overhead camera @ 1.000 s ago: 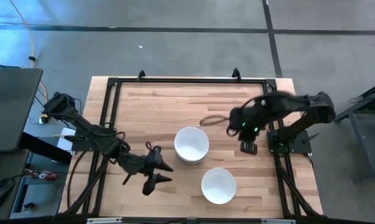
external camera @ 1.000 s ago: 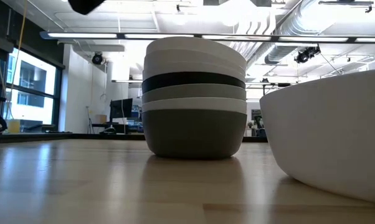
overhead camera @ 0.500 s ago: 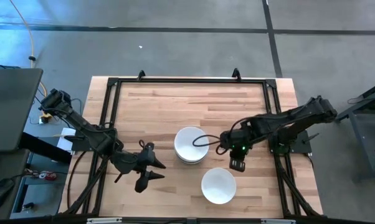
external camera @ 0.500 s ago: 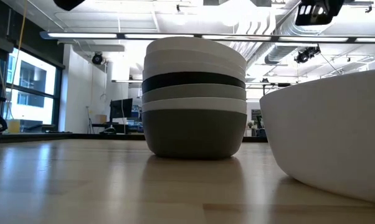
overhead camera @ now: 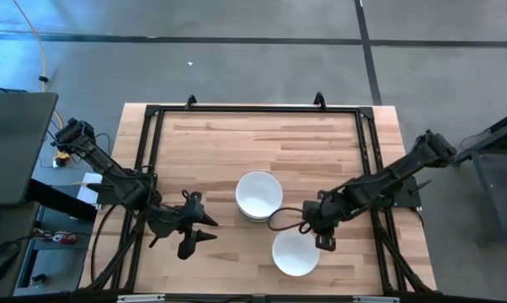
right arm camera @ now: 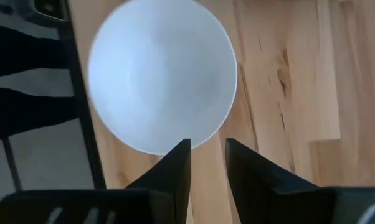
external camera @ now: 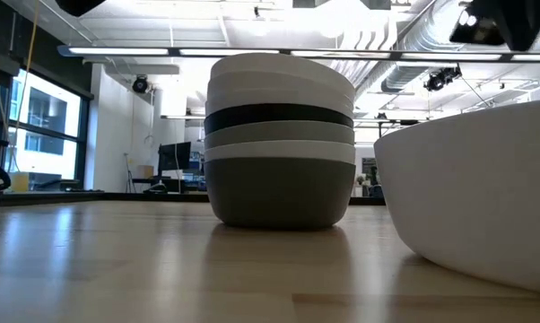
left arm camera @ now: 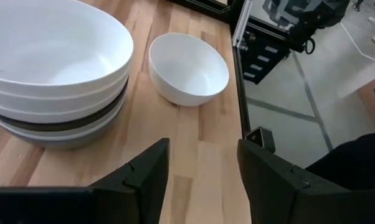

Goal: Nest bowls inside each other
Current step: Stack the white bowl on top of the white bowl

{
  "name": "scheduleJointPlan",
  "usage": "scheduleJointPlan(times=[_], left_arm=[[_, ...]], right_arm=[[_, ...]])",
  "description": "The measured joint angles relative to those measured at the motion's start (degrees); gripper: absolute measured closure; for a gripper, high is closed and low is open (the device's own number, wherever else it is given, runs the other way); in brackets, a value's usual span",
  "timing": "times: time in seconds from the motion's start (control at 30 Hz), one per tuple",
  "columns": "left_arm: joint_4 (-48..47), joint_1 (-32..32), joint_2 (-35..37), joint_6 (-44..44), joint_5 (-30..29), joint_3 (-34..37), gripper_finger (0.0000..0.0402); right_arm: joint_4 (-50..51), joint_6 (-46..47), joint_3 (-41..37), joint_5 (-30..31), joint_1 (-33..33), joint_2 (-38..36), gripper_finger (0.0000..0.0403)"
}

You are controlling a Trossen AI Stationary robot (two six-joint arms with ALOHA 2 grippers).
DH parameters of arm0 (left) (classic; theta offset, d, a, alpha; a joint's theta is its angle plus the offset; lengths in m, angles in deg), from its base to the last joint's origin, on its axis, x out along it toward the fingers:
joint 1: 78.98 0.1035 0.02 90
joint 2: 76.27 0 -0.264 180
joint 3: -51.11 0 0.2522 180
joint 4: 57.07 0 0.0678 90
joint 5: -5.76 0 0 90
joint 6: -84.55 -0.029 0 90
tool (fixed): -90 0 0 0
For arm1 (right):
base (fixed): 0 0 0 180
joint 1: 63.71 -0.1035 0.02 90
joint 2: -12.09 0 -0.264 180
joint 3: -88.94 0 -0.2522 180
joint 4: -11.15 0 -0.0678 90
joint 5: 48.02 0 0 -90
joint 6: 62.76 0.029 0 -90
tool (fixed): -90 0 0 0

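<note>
A stack of nested bowls (overhead camera: 258, 195) stands mid-table, white on top, with black and grey ones beneath (external camera: 279, 144). One lone white bowl (overhead camera: 296, 251) sits upright on its base nearer the table's near edge. My right gripper (right arm camera: 206, 149) hovers over the lone bowl (right arm camera: 162, 81), pointing down. Its fingers are open by a narrow gap, above the rim on the right side. My left gripper (overhead camera: 205, 231) waits open to the left of the stack, and its wrist view shows the stack (left arm camera: 50, 74) and the lone bowl (left arm camera: 189, 68).
A black frame (overhead camera: 144, 160) runs around the wooden table top. Bare wood lies on the far half of the table (overhead camera: 253, 139) and left of the stack. In the low view the lone bowl (external camera: 476, 197) fills the right foreground.
My right gripper has swung from the far right of the stack toward the table's near edge and now hangs over the lone white bowl. My left gripper has drawn back slightly toward the table's left edge. The bowls have not moved.
</note>
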Motion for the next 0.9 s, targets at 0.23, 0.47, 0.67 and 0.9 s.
scheduleJointPlan(times=[0.23, 0.47, 0.67, 0.9], left_arm=[[-0.1, 0.0, 0.0, 0.7, 0.0, 0.0, 0.0225], [-0.2, 0.0, 0.0, 1.6, 0.3, 0.0, 0.0225], [-0.2, -0.4, 0.0, 1.6, 0.5, 0.0, 0.0225], [-1.1, -0.4, 0.0, 1.6, 0.4, 0.0, 0.0225]], right_arm=[[-5.0, 6.5, -6.1, 3.8, -1.1, 0.0, 0.0311], [-13.5, 12.9, -12.1, 3.8, -1.3, 0.0, 0.0311], [-16.2, 17.9, -14.4, 3.9, -1.4, 0.1, 0.0311], [-16.7, 22.7, -15.7, 4.6, -1.4, 0.1, 0.0311]])
